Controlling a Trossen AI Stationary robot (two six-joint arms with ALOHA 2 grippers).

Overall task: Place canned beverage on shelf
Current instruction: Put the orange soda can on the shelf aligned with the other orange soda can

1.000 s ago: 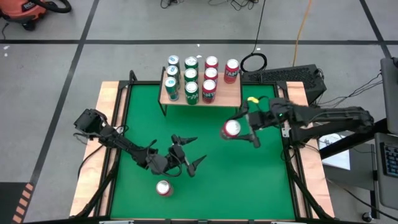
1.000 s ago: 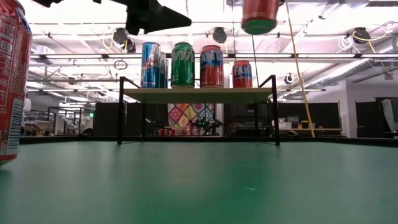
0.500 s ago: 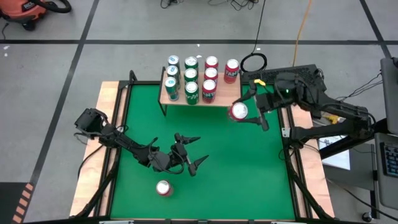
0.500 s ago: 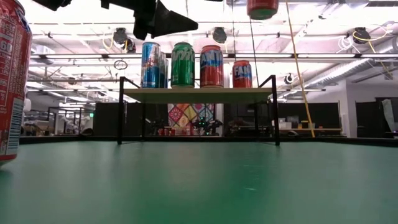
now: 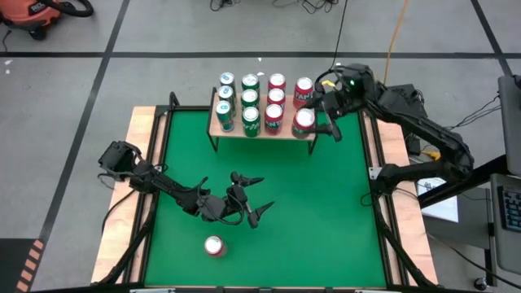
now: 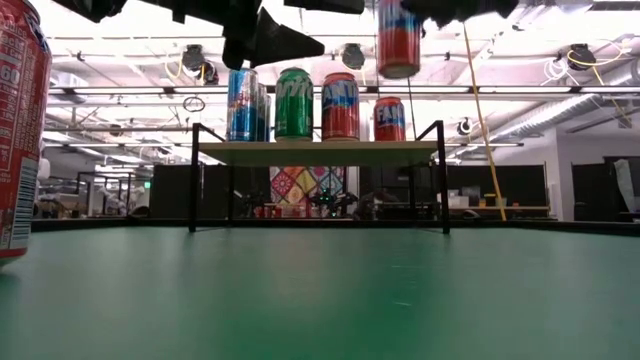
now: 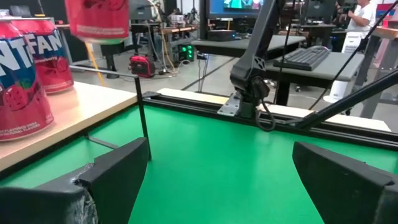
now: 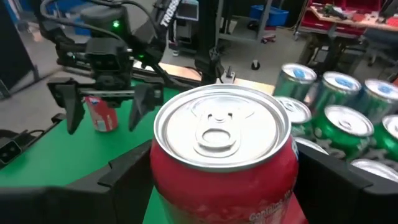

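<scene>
High view: right gripper reaches in from the table's right side and sits over the right front corner of the shelf. It holds a red can, silver lid up, a finger on either side of the can body. Ten other cans stand on the shelf's plank: blue ones on the left, green in the middle, red on the right. The held can is just in front of the rearmost red can at the right end. Left gripper waits over the green table, fingers spread wide, nothing between them. A lone red can stands near the table's front edge, close to the left gripper but apart from it.

Low view: held red can hangs upright above the plank, clearly off the surface, higher than the tops of the standing cans. Shelf sits at the far end of the table. The lone can looms at the left edge.

Left wrist view: both own fingers wide apart, empty; the shelf corner and the raised can are ahead.

Right wrist view: can fills the gap between the two fingers, gripped at its sides; green cans stand just beyond it.
</scene>
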